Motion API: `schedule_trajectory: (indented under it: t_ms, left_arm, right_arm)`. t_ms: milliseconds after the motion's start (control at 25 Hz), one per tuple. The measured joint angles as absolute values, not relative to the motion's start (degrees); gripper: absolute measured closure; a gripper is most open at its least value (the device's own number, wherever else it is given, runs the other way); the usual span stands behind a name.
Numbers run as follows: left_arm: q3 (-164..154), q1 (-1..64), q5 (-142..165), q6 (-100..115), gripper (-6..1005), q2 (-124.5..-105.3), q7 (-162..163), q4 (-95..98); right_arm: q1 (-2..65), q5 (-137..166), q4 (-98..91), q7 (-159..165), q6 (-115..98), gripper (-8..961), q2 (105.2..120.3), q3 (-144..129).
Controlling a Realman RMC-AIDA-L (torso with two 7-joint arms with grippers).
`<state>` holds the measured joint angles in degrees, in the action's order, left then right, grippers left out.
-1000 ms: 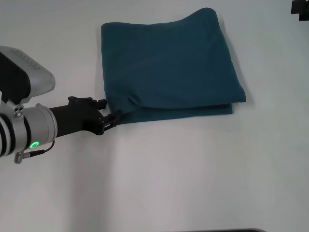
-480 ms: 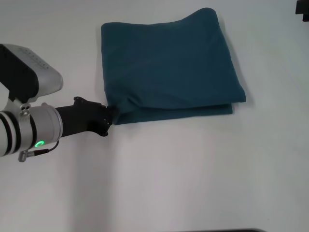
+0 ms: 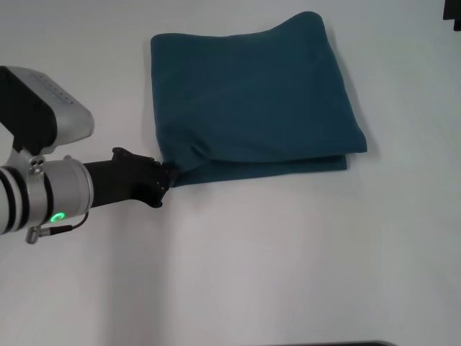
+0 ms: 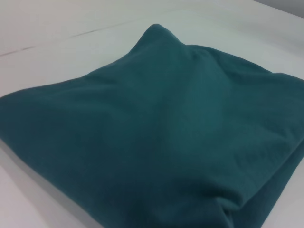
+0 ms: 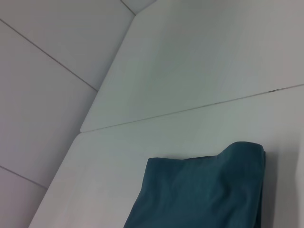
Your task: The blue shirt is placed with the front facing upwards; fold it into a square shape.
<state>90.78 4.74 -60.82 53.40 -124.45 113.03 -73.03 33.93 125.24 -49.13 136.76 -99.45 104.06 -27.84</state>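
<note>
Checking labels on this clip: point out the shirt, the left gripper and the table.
shirt [image 3: 252,94], head view, middle of the folded top layer.
left gripper [image 3: 170,176], head view, tip at the shirt's near left corner.
table [image 3: 288,259], head view, bare white surface.

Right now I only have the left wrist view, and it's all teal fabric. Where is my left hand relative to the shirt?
Observer: In the head view, the left hand is at the near left corner of the blue shirt, touching the fabric there.
Operator: Does the fold look square overall?
Observer: Roughly. The whole outline shows four sides and is a little wider along the near edge than the far one.
Operator: And the right hand?
Observer: Only a dark sliver, likely the right hand, shows at the far right edge of the head view. There is bare white table between it and the shirt.
</note>
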Motion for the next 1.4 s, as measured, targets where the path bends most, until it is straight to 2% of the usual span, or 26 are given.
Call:
schedule_trajectory:
  t_ms: [1400]
  left_arm:
    - [103.13, 4.92, -61.16, 68.48, 986, -124.21, 111.7, -75.12]
  right_arm:
    - [34.07, 125.25, -48.86, 136.3, -99.84, 356, 103.89, -27.77]
